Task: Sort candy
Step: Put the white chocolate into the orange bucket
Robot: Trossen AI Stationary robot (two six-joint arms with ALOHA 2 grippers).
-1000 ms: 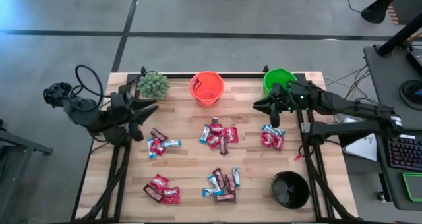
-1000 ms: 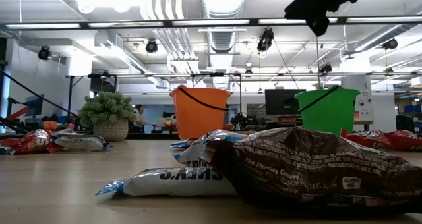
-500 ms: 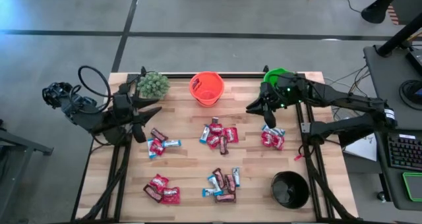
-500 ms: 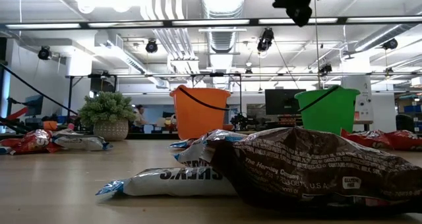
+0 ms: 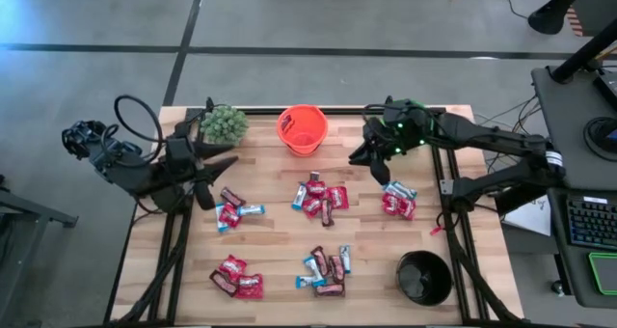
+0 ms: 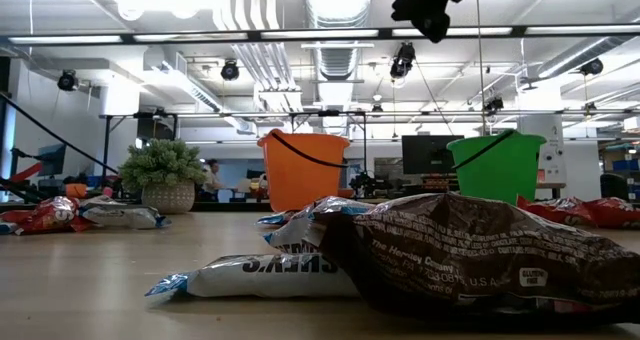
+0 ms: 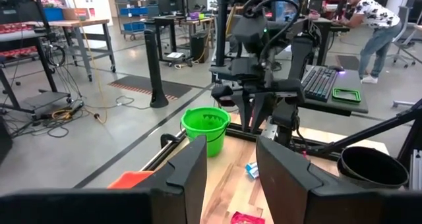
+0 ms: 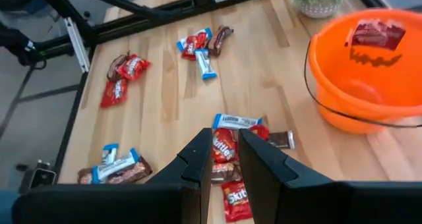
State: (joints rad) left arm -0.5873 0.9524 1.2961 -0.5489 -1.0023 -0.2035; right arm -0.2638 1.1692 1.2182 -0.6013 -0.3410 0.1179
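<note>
Your candy (image 5: 322,267) lies in small heaps across the worktop (image 5: 270,241). Your left end effector (image 5: 224,158) waits beside the plant (image 5: 224,124), fingers apart and empty. Farther back, your right end effector (image 5: 358,155) hangs between the orange bucket (image 5: 302,128) and green bucket (image 5: 409,110), fingers slightly apart, holding nothing.

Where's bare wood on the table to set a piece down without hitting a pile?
Free: the strip between the left front candy pile and the middle front pile; likewise between the middle front pile and the black bucket. Some room between the plant and the orange bucket. Crowded: the table's middle row of piles.
</note>
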